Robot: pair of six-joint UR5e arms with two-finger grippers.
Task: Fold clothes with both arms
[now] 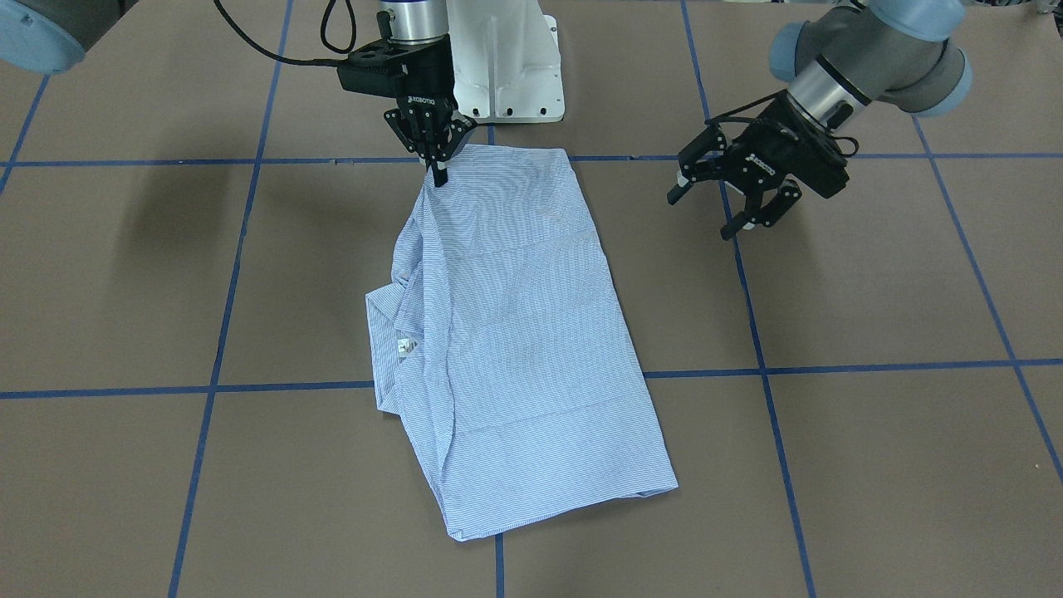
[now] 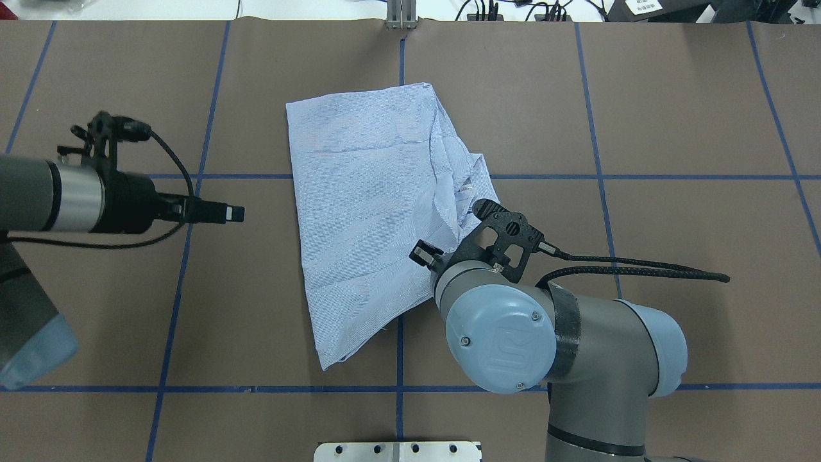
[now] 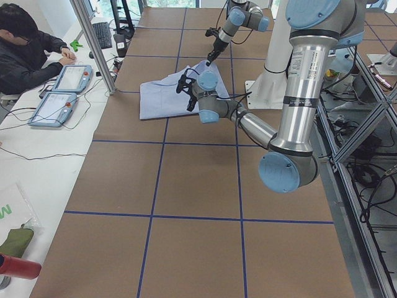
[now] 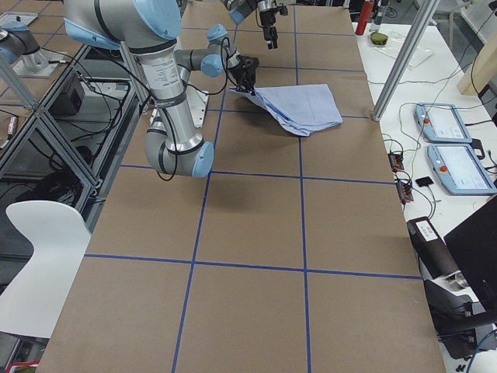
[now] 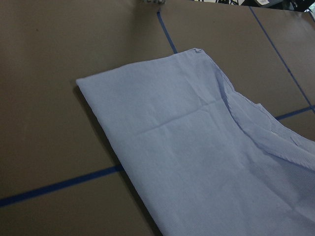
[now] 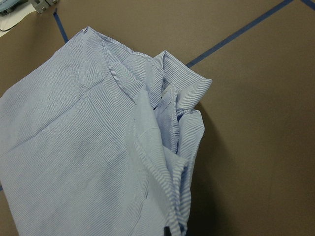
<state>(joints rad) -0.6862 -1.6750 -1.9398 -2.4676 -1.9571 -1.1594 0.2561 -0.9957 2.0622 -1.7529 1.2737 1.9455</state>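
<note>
The light blue-and-white striped shirt (image 1: 531,332) lies folded lengthwise on the brown table, its collar and label on one long edge (image 2: 468,186). My right gripper (image 1: 438,173) is shut on the shirt's corner nearest the robot's base, and the cloth there is lifted and bunched (image 6: 172,196). In the overhead view those fingers show just past the right wrist (image 2: 500,237). My left gripper (image 1: 702,216) is open and empty, hovering above the table beside the shirt and clear of it; it also shows in the overhead view (image 2: 234,212). The left wrist view shows the flat shirt (image 5: 197,147).
The white pedestal base (image 1: 507,58) stands just behind the shirt. Blue tape lines (image 1: 764,365) grid the table. A black cable (image 2: 641,266) trails from the right wrist. An operator (image 3: 25,49) sits with tablets (image 3: 53,108) beyond the table's far edge.
</note>
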